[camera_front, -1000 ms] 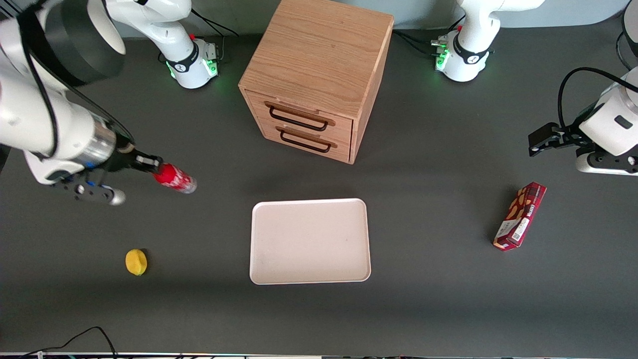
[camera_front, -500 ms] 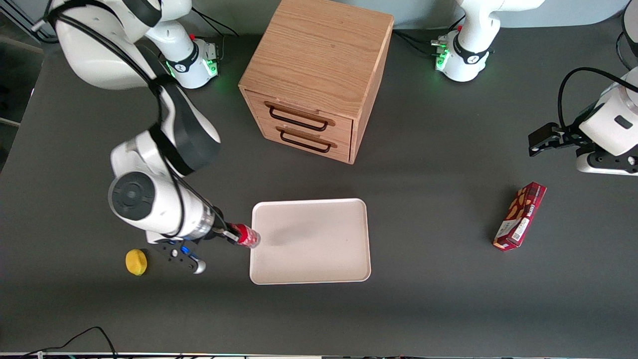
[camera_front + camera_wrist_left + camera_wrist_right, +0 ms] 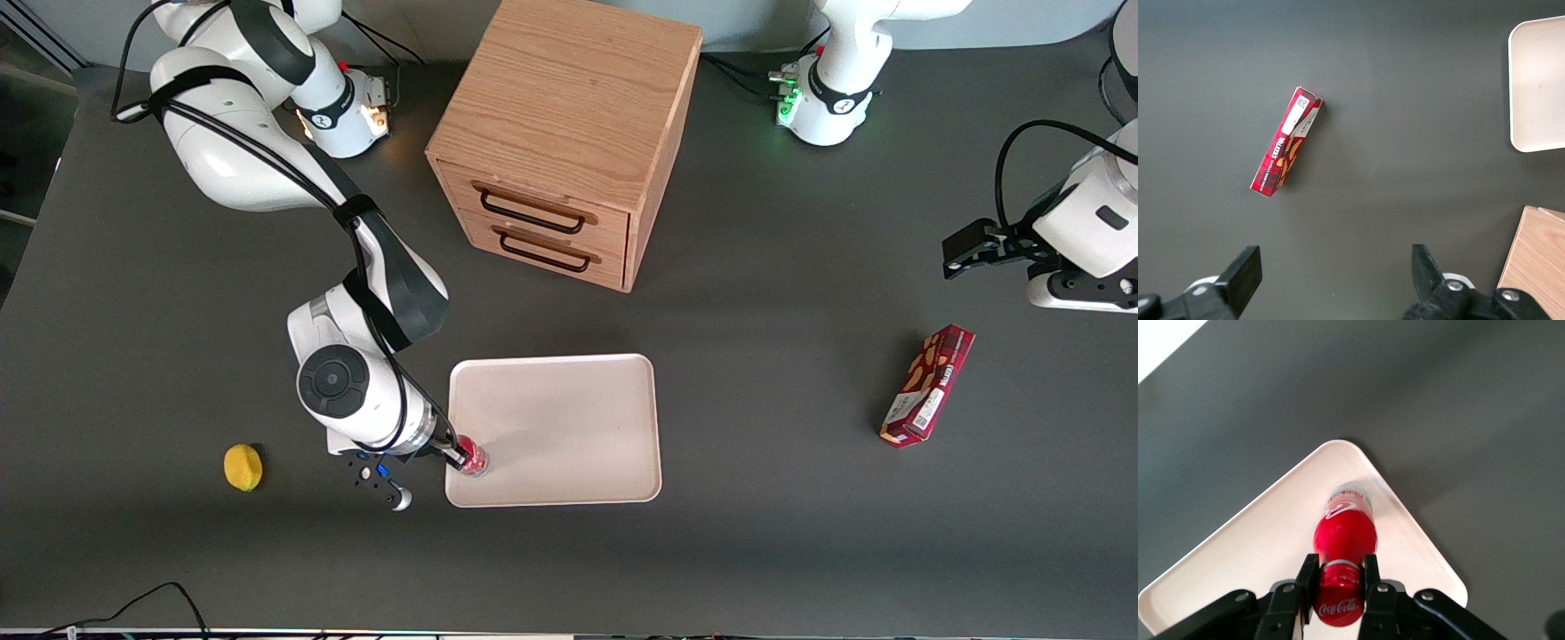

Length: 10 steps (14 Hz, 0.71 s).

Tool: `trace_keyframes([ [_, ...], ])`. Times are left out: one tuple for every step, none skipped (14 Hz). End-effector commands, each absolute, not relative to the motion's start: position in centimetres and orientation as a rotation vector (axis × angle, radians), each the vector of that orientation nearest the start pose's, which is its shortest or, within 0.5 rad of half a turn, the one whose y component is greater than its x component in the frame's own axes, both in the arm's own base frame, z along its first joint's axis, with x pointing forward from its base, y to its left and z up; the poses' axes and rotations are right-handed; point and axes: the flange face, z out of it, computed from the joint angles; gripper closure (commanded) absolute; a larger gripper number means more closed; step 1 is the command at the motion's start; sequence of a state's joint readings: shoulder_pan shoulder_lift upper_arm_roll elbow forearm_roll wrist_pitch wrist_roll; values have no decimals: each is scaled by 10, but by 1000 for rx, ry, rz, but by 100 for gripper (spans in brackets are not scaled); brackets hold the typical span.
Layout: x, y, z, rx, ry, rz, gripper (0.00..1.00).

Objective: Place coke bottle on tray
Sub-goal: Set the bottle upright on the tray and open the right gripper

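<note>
The gripper (image 3: 1337,581) clamps the coke bottle (image 3: 471,459) by its neck, cap up, long axis roughly upright, base over the tray (image 3: 569,418) corner at seven o'clock.

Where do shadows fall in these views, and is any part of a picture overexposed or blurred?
Front view: the arm casts a soft grey shadow on the tray beside the coke bottle, which the gripper holds. Right wrist view: sharp bottle; one corner of the picture is washed out white. Left wrist view: even light, with a faint shadow beside the snack box.
</note>
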<state>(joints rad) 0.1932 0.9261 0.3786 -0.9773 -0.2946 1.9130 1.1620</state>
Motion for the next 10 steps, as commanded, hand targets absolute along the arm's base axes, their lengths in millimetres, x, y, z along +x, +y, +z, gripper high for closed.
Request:
trace_keyframes([
  [724, 310, 341, -2915, 998, -85, 0],
  [723, 311, 345, -2909, 994, -71, 0],
  [719, 312, 351, -2917, 991, -43, 0],
  [714, 310, 369, -2930, 987, -22, 0],
  [709, 306, 397, -2943, 964, -21, 0],
  [698, 298, 437, -2984, 869, -25, 0],
  [681, 287, 477, -3054, 726, -9, 0],
  [665, 265, 513, -3103, 656, 7, 0],
  [641, 253, 544, -3156, 562, 25, 0],
  [620, 236, 571, -3166, 511, 59, 0],
])
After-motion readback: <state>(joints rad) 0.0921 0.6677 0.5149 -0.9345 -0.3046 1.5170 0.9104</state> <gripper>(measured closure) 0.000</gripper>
